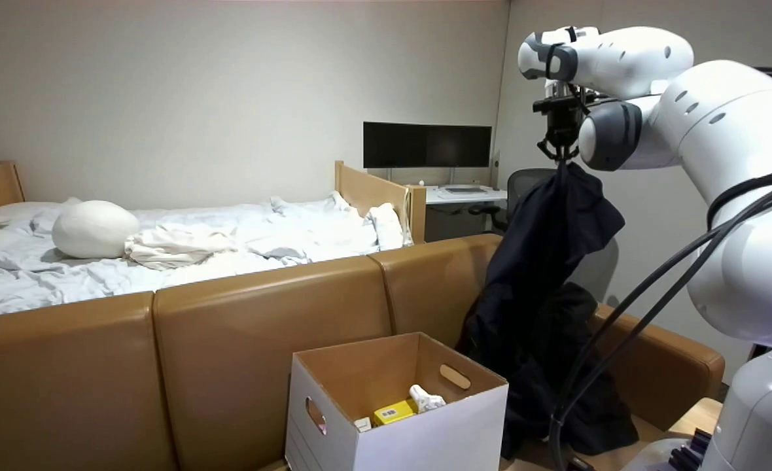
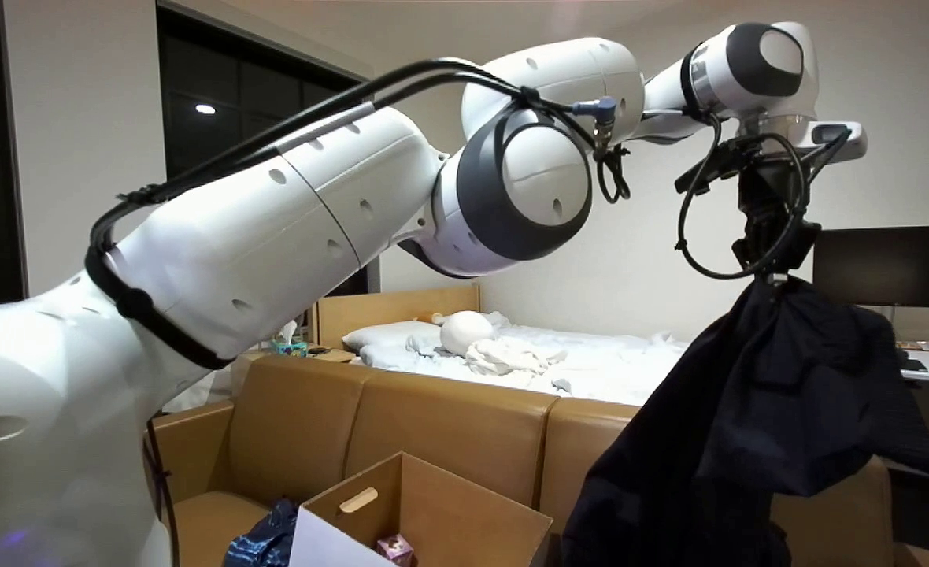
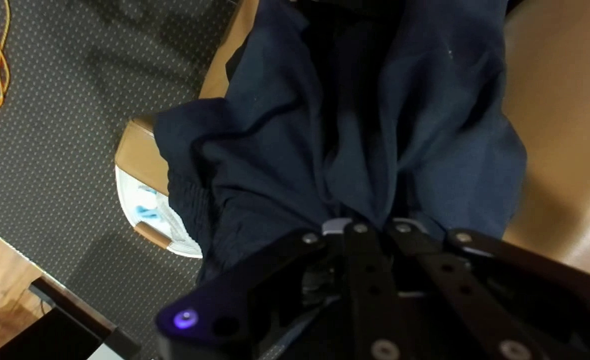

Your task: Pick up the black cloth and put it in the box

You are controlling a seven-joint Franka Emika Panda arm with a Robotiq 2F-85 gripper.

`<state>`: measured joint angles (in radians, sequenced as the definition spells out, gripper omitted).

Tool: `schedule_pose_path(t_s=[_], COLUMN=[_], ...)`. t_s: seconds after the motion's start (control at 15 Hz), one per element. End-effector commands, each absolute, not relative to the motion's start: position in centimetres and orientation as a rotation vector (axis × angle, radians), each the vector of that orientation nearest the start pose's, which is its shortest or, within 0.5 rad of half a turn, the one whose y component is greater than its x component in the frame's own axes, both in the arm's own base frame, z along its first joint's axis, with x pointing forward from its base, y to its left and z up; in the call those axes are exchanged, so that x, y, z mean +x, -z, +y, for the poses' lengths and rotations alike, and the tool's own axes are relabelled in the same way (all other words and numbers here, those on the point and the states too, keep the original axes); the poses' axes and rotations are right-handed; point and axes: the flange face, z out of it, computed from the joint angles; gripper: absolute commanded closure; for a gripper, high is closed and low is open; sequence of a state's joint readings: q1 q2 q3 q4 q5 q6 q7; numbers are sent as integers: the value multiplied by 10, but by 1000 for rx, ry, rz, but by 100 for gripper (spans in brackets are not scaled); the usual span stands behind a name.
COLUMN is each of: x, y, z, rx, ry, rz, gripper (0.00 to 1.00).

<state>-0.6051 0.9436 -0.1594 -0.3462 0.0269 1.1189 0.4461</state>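
High up, the black cloth is pinched at its top by the hand, clamped tight on a bunched fold, and in both exterior views the long drop of material is seen outside the box, close by its side! Where its lower end stops cannot be told (it is lost against black fabric below). The box is set before the backrest of the brown sofa, top gaping, and a yellow packet and a crumpled white item can be spotted inside.
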Motion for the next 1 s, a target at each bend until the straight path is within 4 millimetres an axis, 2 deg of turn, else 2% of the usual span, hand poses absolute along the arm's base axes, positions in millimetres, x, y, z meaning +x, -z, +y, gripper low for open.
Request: schedule_pose_path(t_s=[0.0,0.33,0.53,0.6,0.67,0.8,0.93], x=[541,509,491,486,500,493,492], y=[-582,-658,-690,-693,-682,-691,-689], z=[-426,-396,-388,-390,-389,-389,-391], rx=[-2719,-2693,-2683,-2664,-2689,-2681,-2677], ry=[-257,-165,-106,-101,-97,-80,-87], rz=[1705,1724,1708,1706,1738,1739,1741], gripper=[100,100,100,100,98,98,98])
